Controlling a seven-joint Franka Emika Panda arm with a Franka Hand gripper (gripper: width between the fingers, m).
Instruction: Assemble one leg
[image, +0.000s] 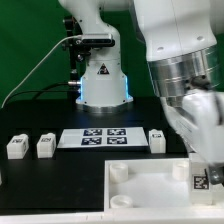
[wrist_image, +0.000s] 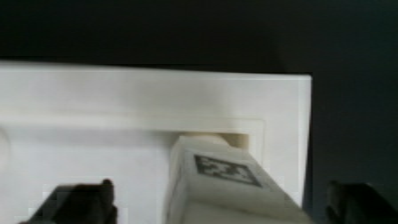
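Observation:
A leg (wrist_image: 222, 172), a small white block with a black-and-white marker, stands with its far end in a corner socket of the large white panel (wrist_image: 107, 100). My gripper (wrist_image: 222, 208) is open, with one dark finger (wrist_image: 84, 202) on each side of the leg and a gap to it on both sides. In the exterior view the gripper (image: 204, 168) hangs over the panel's (image: 140, 190) right end, just above this leg (image: 200, 181). Three more legs lie on the black table: two at the left (image: 15, 146) (image: 45, 146) and one (image: 157, 139) to the right of the marker board.
The marker board (image: 100, 137) lies flat at mid-table behind the panel. The robot base (image: 102, 85) stands behind it, with cables to the exterior view's left. Round sockets (image: 120, 172) show at the panel's left corners.

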